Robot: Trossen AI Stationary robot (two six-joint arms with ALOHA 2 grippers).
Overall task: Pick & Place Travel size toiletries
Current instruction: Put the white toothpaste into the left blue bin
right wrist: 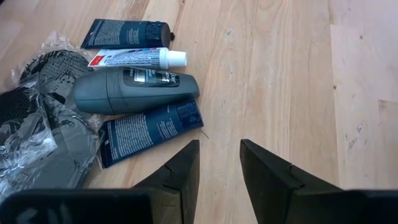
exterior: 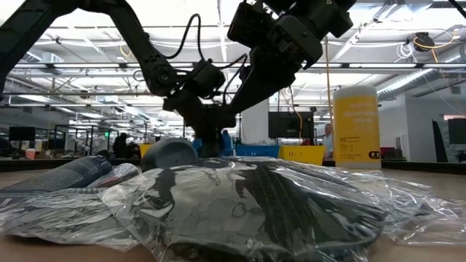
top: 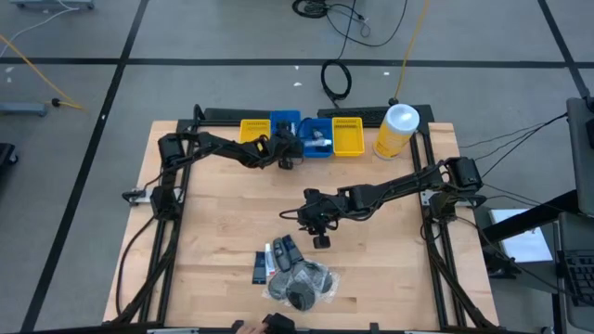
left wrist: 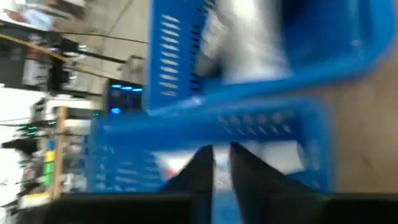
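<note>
Inspection found the remaining toiletries grouped at the near edge of the table (top: 213, 232), well apart from the bins at the far edge. In the right wrist view the group comprised a dark tube (right wrist: 127, 33), a thin white tube (right wrist: 138, 58), a grey roll-on bottle (right wrist: 134, 90), a flat dark packet (right wrist: 151, 130) and mesh puffs in clear wrap (right wrist: 37, 124), all lying side by side and touching or nearly so.

The right end effector (right wrist: 217, 155) hung above bare wood just beside the packet, fingers set narrowly apart and holding nothing. The left end effector (left wrist: 222, 165) was over the blue bin (top: 302, 134) at the far edge, fingers drawn almost together; whether anything was between them could not be told from the blurred view. Pale items showed inside that bin.

Handling assessment: all items appeared light. The tubes and packet would likely be soft and liable to flatten, so a grip across the width near the stiffer capped end seemed advisable. The roll-on bottle appeared rigid and smooth, probably slippery; a hold across its middle would suit. The wrapped puffs appeared compressible, with slick film that could slide or crumple; a pinch through the bulk of a puff rather than on loose film was judged safer.
</note>
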